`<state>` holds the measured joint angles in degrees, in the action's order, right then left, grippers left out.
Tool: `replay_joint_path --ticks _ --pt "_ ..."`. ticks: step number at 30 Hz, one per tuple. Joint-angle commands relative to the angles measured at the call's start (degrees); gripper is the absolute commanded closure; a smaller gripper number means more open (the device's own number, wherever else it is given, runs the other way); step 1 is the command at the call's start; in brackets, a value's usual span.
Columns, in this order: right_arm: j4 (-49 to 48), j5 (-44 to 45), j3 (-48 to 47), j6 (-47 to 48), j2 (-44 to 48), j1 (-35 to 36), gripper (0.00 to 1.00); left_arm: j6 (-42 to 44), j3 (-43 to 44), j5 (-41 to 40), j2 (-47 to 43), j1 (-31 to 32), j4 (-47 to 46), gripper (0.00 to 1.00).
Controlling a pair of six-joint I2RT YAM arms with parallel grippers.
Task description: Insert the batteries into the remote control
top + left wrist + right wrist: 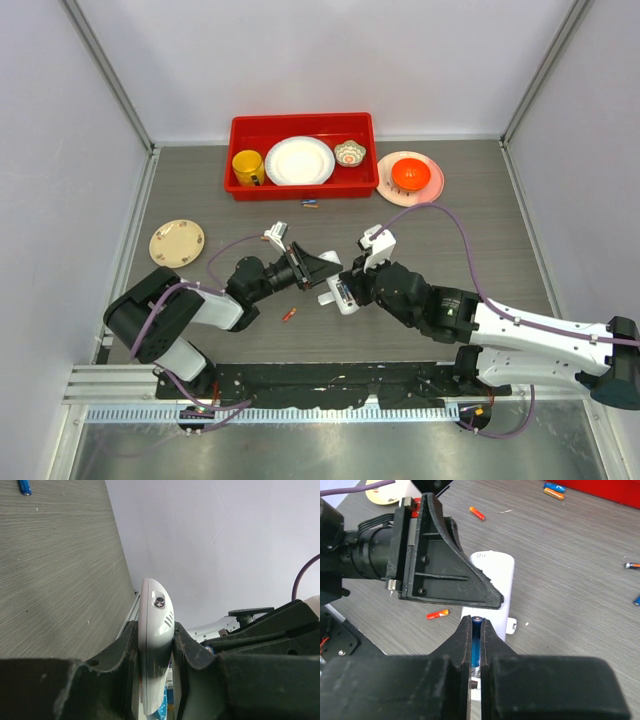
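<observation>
My left gripper (156,630) is shut on the remote control (154,655), a slim white oblong gripped edge-on between its black fingers. In the right wrist view, the remote control (496,575) pokes out from behind the left gripper (447,575). Just over the remote's near end, my right gripper (477,621) is shut on a blue battery (477,629) that points forward. From above, both grippers meet mid-table, left gripper (328,270) and right gripper (352,283), over the remote control (344,298). Loose batteries lie around: a red one (438,614), another red one (477,513), and a blue and orange pair (553,490).
A red tray (300,188) at the back holds a yellow cup (247,167), a white plate (299,160) and a small bowl (350,153). To its right an orange bowl (410,175) sits on a pink plate. A tan disc (177,243) lies left. Grey walls stand close on both sides.
</observation>
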<state>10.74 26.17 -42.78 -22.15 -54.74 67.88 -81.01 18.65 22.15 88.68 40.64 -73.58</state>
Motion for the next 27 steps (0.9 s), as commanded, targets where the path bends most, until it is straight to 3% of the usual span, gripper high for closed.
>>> replay_joint_path --ticks 1,27 --pt "-3.4 5.3 0.4 2.1 0.4 0.3 0.99 -0.6 1.5 1.3 -1.0 0.1 -15.0 1.0" --pt "-4.8 2.6 3.1 1.3 -1.3 0.5 0.99 -1.3 2.8 1.6 -1.1 0.1 -14.9 1.0"
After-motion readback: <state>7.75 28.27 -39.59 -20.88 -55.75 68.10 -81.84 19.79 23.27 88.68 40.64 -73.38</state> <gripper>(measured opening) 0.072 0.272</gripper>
